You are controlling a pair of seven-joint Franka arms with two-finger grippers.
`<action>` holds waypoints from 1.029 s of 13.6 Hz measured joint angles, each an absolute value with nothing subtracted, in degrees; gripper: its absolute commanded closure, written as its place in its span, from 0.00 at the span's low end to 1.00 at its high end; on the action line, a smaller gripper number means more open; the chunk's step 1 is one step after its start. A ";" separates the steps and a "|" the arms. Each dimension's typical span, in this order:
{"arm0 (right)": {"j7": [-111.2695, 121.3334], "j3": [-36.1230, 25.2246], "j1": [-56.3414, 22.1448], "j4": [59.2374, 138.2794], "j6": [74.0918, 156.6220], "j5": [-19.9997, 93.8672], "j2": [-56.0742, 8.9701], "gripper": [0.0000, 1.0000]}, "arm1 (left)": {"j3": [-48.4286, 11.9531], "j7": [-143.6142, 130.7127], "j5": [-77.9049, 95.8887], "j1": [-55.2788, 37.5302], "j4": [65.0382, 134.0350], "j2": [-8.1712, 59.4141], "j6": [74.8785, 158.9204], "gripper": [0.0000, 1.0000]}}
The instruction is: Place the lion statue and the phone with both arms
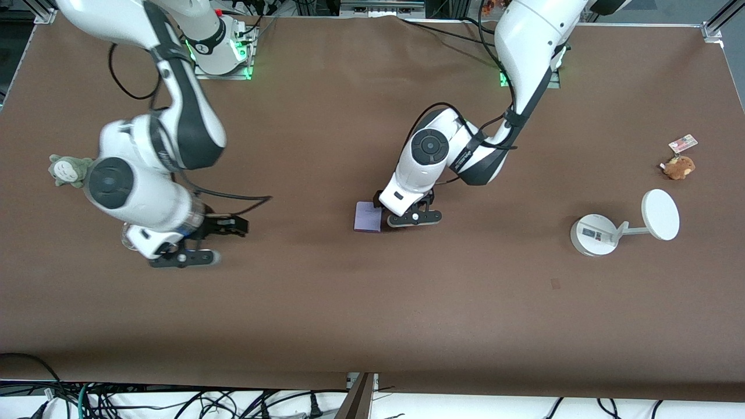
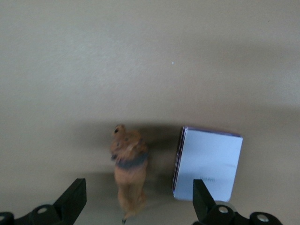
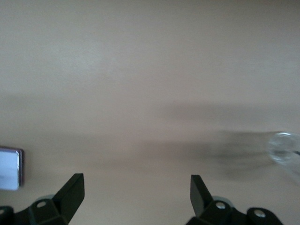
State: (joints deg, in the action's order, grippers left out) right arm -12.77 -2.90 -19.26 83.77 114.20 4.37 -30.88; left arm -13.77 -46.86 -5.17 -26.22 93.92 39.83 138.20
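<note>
Currently I read the left gripper with jaws spread wide, low over mid-table, straddling the lion statue, which lies on the table between the fingers, gripped by neither. Just beside the statue lies the phone, flat. Toward the right arm's end of the table, the right gripper hovers over bare table, jaws likewise spread, holding nothing.

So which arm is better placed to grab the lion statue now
Left. Its open left gripper hovers right over the lion statue beside the phone; the open right gripper is away toward its own table end.
</note>
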 measured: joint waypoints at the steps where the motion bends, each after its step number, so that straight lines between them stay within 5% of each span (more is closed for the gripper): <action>1: -13.71 -2.90 -19.94 83.75 115.37 4.37 -31.81 0.00 | -13.77 -46.86 -5.90 -26.41 93.95 40.78 139.50 0.00; 2: -14.49 -2.90 -20.42 83.75 116.37 4.37 -32.55 0.00 | -13.76 -46.86 -6.71 -26.54 93.96 41.53 140.12 0.03; 5: -18.88 -2.85 -22.25 83.73 119.14 4.38 -33.91 0.00 | -13.37 -46.85 -7.15 -26.55 94.14 42.75 141.24 0.68; 11: -27.71 -2.80 -26.89 83.72 125.13 4.38 -37.41 0.00 | -13.13 -46.75 -7.17 -26.25 93.83 42.66 141.57 0.95; 14: -33.54 -2.77 -29.79 83.71 128.41 4.38 -38.98 0.00 | -12.66 -39.00 -7.51 -23.95 92.87 39.31 132.58 0.95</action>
State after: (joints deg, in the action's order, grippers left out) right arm -33.54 -2.77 -29.79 83.71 128.41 4.38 -38.98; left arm -12.66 -39.00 -7.51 -23.95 92.87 39.31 132.58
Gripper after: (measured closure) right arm 0.000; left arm 0.643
